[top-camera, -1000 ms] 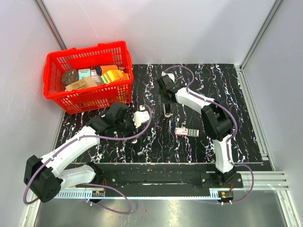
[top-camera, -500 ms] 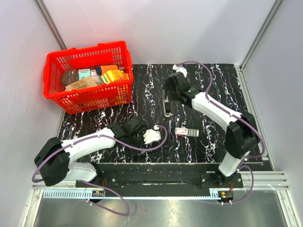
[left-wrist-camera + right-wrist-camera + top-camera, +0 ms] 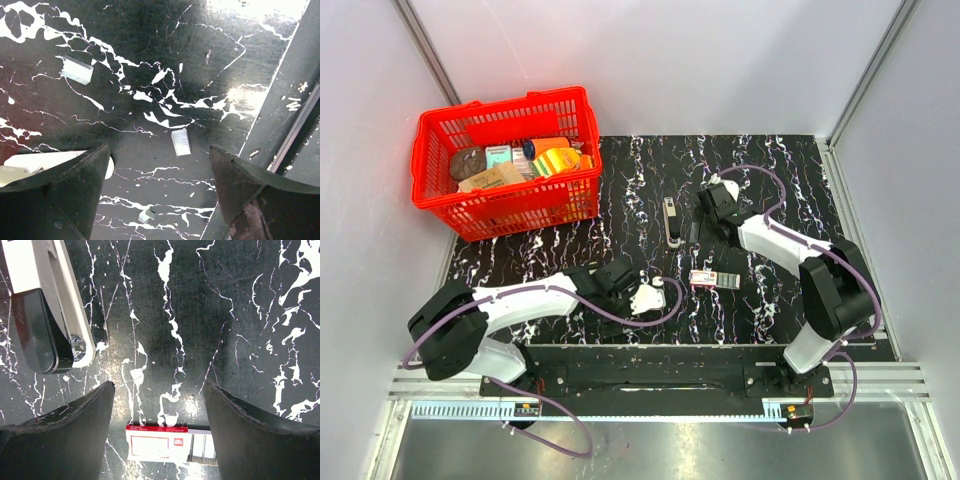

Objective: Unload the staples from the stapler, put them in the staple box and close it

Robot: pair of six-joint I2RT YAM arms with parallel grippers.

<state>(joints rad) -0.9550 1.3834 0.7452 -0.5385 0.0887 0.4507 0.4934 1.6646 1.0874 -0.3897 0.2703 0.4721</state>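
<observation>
Jaws of the left gripper point(image 3: 160, 167) stand wide apart with nothing between them, low over the near strip of the black, white-veined table point(image 3: 630, 180). Its wrist view shows loose staple strips lying flat on the table: one strip point(image 3: 181, 142) just ahead of the fingertips, a longer one point(image 3: 76, 69) farther off to the left, and a small piece point(image 3: 146, 215) close in. Right of that arm, toward mid-table, lies a small red-and-white box point(image 3: 713, 278), flat and untouched. Beyond it the stapler point(image 3: 670, 220) lies alone on the table, cream shell with a dark inner part, its long axis running near to far. Right gripper point(image 3: 700, 226) hangs just beside it on the right, apart from it, jaws open and empty. Far left corner: red basket point(image 3: 505, 212) filled with assorted packets.
</observation>
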